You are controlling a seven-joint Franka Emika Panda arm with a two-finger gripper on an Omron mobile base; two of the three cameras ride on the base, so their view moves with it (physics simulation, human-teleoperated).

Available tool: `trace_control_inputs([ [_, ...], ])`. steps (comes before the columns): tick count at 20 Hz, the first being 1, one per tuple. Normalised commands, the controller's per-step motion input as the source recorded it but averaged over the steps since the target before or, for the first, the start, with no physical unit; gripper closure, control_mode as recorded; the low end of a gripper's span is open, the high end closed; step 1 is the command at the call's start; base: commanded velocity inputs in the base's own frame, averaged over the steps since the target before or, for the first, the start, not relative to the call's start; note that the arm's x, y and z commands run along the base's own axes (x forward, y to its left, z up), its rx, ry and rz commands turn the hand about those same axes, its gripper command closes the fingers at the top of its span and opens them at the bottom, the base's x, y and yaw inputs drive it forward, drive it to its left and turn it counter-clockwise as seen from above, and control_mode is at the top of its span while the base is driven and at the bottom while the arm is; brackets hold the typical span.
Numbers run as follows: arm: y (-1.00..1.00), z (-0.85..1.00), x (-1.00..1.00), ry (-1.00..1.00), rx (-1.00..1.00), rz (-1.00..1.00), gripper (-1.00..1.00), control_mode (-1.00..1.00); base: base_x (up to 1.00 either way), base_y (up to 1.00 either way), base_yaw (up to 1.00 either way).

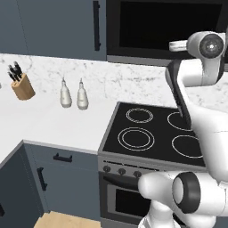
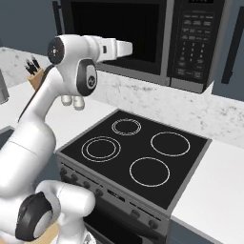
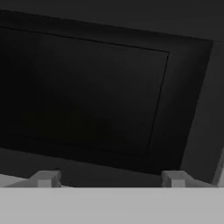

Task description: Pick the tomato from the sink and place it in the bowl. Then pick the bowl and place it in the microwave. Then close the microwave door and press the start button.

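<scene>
1. The microwave (image 2: 143, 38) hung above the stove (image 2: 136, 159), and its door (image 3: 83, 87) looked shut, the dark glass flush with the frame. The bowl and tomato could not be seen; I took them to be inside, though the glass was too dark to tell.
2. The white arm reached up in front of the door, well left of the keypad (image 2: 193, 40).
3. The tool (image 3: 109, 179) stood with its jaws wide and nothing between them, the two tips close to the lower edge of the door.
4. By my judgement the step in hand was the start button. To do it well, the arm needed to travel right across the door to the keypad, draw the jaws narrow so one tip led, square up to the panel, and press straight in, lightly, on the start key alone without brushing its neighbours.
</scene>
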Motion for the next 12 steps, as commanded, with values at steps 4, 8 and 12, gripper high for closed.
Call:
trace_control_inputs([
  [4,0.00,0.12,-1.00,-0.05,0.14,-0.02,1.00,-1.00,0.00,0.00,0.00],
  [8,0.00,0.12,-0.96,-0.08,0.00,0.00,1.00,-1.00,0.00,0.00,0.00],
  [12,0.00,0.09,-0.81,-0.06,0.00,0.00,1.00,-1.00,0.00,0.00,0.00],
])
